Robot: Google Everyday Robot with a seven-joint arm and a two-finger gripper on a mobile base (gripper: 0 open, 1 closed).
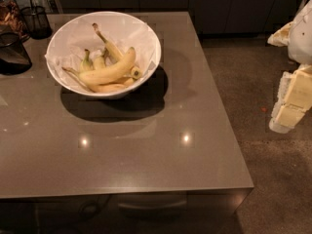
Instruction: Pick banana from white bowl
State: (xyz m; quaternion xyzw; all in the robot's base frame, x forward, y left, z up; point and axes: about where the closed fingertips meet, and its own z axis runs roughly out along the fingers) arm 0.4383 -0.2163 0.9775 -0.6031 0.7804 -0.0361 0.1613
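In the camera view, the gripper (290, 100) hung at the 3 o'clock edge. It was off the table (146, 160) and over the speckled floor (273, 179), well apart from the bowl. It looked blocky and cream colored, with a white arm part above it. I could not tell if it was wide or narrow, and it held nothing that I could see.

The white bowl (146, 38) sat on the table near 11 o'clock. It was big, round, deep and smooth, with crumpled white paper (73, 40) inside. The banana (111, 68) lay in the bowl, on top of the smaller bananas (100, 61). It was long, fat, curved and yellow, running from 8 o'clock up to 2 o'clock.

The table was gray, flat and shiny, with two bright light spots. A dark wire basket (36, 18) stood at the 10 o'clock corner.
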